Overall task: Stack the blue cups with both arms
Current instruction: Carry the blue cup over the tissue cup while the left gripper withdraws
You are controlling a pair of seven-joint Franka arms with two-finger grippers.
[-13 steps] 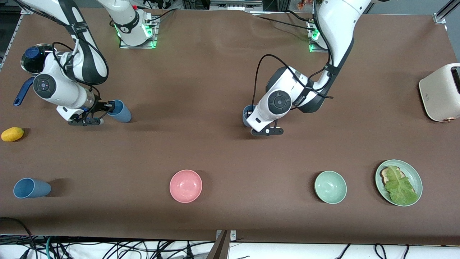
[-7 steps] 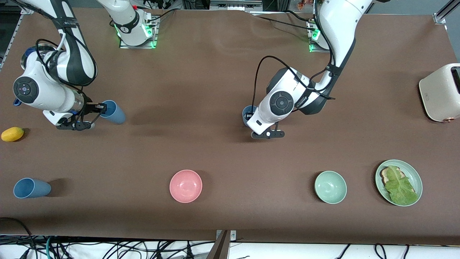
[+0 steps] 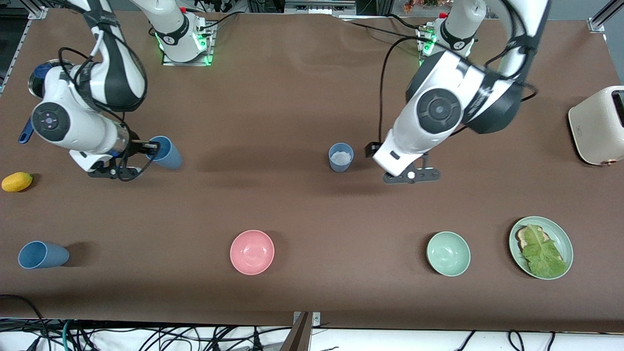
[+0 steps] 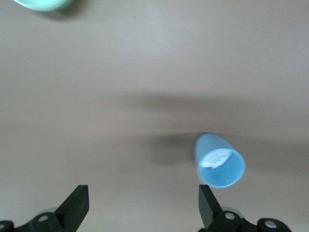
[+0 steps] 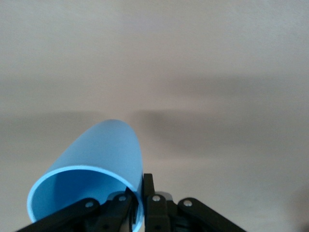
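the right pincer (image 3: 146, 146), clamped on a tilted blue cup (image 3: 165, 152), has the upright grey-blue cup (image 3: 341, 157) at three o'clock; the left pincer (image 4: 142, 205), fingers apart, hangs beside that one.

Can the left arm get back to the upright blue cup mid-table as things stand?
Probably yes. The left gripper hangs open beside the upright blue cup, with bare table between them. The right gripper is off at its own end, shut on another blue cup.

I see a brown cloth-covered table (image 3: 292, 87) carrying an upright greyish-blue plastic cup (image 3: 341, 157) mid-table and a blue plastic cup lying on its side (image 3: 41, 255) at the right arm's end. Nearer the front camera sit a pink bowl (image 3: 252, 252), a mint-green bowl (image 3: 448, 253) and a green plate with lettuce on toast (image 3: 541, 247). A yellow lemon-like fruit (image 3: 16, 181) and a cream toaster (image 3: 598, 125) rest at opposite ends.
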